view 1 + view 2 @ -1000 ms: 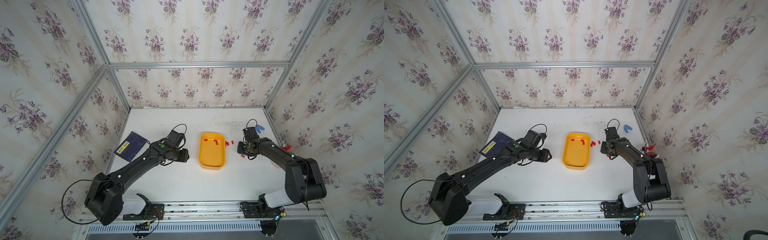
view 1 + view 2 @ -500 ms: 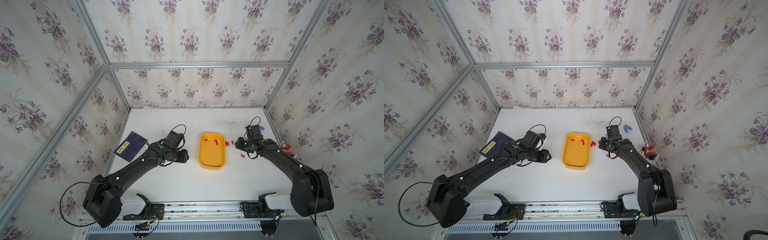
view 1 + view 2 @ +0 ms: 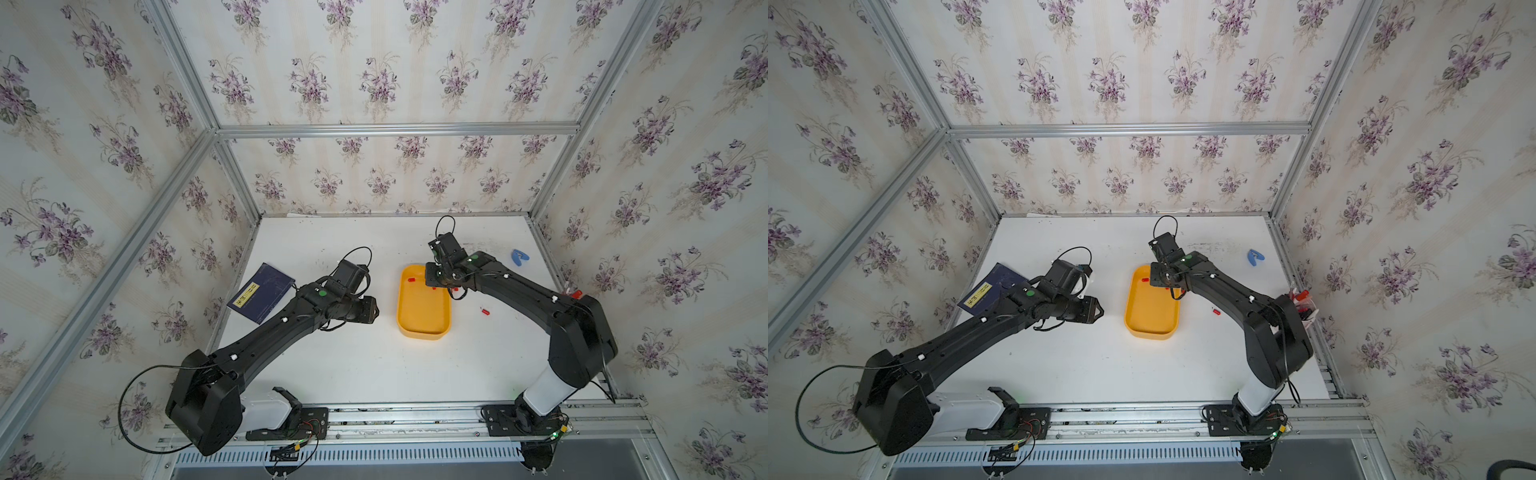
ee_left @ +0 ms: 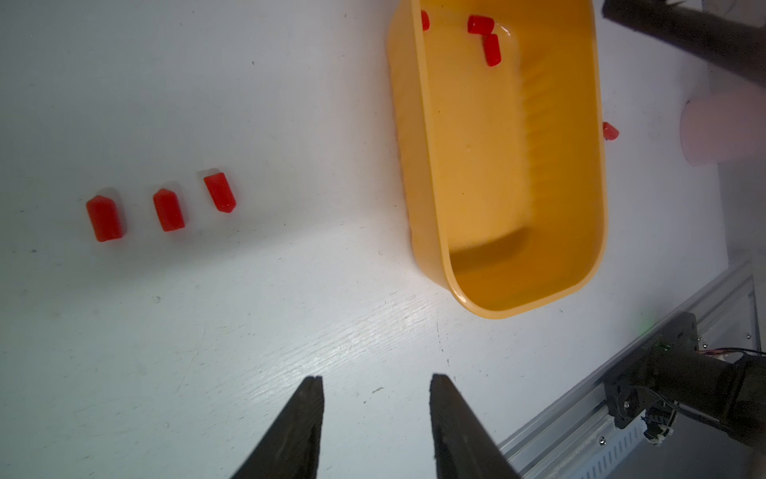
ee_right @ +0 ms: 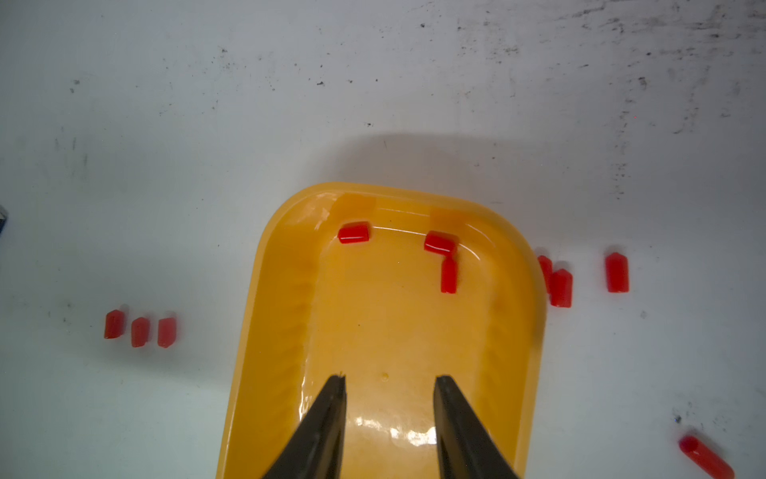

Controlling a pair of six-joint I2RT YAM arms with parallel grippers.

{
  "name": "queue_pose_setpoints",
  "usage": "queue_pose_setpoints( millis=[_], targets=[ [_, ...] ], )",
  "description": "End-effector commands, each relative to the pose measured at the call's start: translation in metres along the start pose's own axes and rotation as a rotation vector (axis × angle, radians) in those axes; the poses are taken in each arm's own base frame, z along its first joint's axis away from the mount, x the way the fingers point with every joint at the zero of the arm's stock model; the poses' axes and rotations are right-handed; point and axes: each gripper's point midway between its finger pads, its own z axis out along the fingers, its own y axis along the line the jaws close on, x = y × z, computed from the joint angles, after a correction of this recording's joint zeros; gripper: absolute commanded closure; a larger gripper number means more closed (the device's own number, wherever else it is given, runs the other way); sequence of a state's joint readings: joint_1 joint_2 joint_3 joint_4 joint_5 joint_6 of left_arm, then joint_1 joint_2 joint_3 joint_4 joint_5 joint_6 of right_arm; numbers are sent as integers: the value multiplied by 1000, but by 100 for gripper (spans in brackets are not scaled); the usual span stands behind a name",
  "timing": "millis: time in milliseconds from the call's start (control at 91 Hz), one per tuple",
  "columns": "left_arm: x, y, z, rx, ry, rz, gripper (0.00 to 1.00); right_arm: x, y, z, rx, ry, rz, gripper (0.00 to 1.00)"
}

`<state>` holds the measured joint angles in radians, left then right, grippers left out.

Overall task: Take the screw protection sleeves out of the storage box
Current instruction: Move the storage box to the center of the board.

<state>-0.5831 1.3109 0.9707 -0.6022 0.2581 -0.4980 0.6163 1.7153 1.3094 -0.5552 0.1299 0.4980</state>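
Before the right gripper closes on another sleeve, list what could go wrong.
1. Two touching sleeves sit at the storage box's far end; pinching one may flick the other.
2. They lie by the curved end wall, so the open right gripper may hit it and shove the box.
3. A shoved box could scatter the outside sleeves beside its wall.

Nothing legible anywhere. The one label is a yellow strip (image 3: 246, 297) on the navy booklet (image 3: 268, 289), well apart from the left claw (image 4: 376, 378), to its left; its dark print is too small to read in both top views
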Motion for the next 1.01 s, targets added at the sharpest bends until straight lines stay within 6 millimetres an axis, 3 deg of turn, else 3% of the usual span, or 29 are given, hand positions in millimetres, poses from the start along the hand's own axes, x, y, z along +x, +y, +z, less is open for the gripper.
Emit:
queue_pose_setpoints(
  millis=[0,187,517,626,780,912,923,1000],
  targets=[
    [-7,-5,-4,19,-28,10,53,16,-17,14,161,69,-31,60],
    [-5,-4,-7,14,-30,17,53,25,-27,33,240,101,-32,60],
    [-7,-8,-9,37,-42,25,53,15,-24,53,252,59,-42,62],
    [-16,-24,-16,88,-65,38,52,3,-13,38,183,1,-39,62],
    [-30,-61,-21,88,-59,118,52,-29,-3,-15,77,-139,-10,60],
    [-41,-87,-6,37,9,138,53,-46,-32,-43,82,-170,54,58],
    [-42,-89,-4,34,15,138,53,-52,-50,-44,105,-174,90,58],
    [-52,-110,5,31,37,144,53,-54,-84,-49,111,-167,159,58]
  ],
)
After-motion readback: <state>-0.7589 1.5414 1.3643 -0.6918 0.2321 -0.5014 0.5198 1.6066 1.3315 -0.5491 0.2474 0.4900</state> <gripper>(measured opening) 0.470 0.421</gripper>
